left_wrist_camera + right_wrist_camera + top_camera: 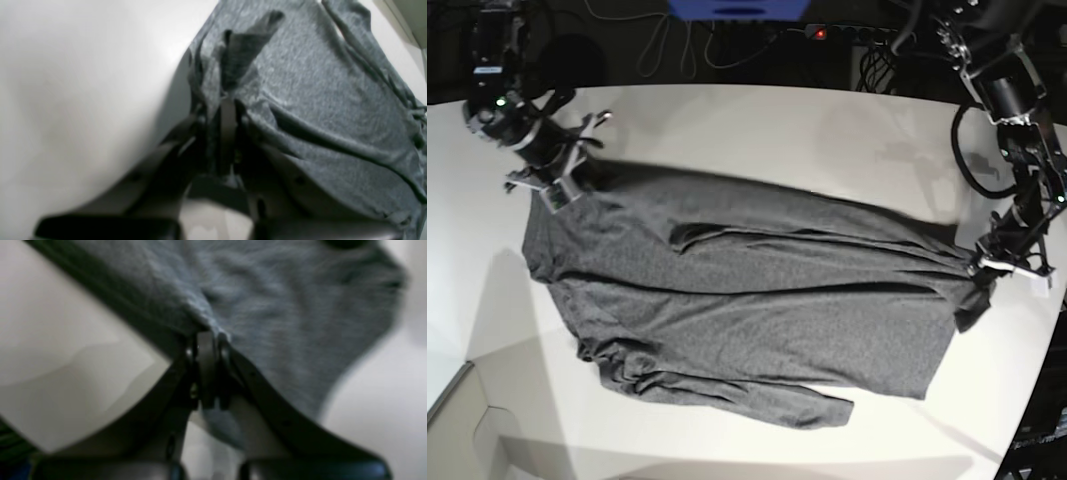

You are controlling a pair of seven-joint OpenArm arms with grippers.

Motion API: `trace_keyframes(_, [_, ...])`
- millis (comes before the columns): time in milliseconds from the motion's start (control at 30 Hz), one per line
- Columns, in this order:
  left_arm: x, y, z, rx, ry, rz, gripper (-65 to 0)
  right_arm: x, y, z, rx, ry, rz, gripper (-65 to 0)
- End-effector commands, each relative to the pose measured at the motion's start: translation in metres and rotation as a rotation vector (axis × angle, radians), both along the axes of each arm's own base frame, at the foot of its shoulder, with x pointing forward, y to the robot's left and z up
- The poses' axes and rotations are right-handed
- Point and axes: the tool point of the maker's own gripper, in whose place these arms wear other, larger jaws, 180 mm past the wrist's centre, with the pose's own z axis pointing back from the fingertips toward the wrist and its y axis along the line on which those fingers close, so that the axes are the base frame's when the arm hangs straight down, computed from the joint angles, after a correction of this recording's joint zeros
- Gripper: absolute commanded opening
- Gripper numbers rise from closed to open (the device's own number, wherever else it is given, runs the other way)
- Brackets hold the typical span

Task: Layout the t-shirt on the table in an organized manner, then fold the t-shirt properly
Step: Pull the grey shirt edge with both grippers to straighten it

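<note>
Between claws: t-shirt (pixel 747 300), heather-grey soft knit, creased, upper edge held up off table, rest lying in folds on it (pixel 757 130)
table: smooth matte white
left gripper (pixel 979 266): pinched on hem corner
right gripper (pixel 555 188): clamped on opposite edge

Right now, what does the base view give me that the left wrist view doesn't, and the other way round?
Only the base view shows the whole t-shirt stretched between both arms, and the right tool pinching its far corner. Only the left wrist view shows the left tool close up, shut on a bunched fold. Both show grey cloth lying wrinkled on the white table.
</note>
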Motion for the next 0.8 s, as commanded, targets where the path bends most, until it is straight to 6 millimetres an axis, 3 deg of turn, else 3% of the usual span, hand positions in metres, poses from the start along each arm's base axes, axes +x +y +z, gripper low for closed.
trace_keyframes(0, [0.012,0.013,0.027,0.029,-0.075,0.014,-64.8,0.003,0.004,0.010,0.015,-0.036,0.018,-65.0])
trace_keyframes(267, [0.017,0.031,0.042,0.067,-0.091,0.025,-64.8,0.004,0.009,0.009,0.019,-0.034,0.034,-65.0])
trace_keyframes(700, [0.017,0.038,0.047,0.084,-0.094,0.029,-64.8,0.006,0.005,0.010,0.015,-0.037,0.025,-65.0])
trace_keyframes(767, [0.017,0.040,0.048,0.088,-0.095,0.030,-64.8,0.009,0.003,0.012,0.012,-0.045,0.018,-61.2])
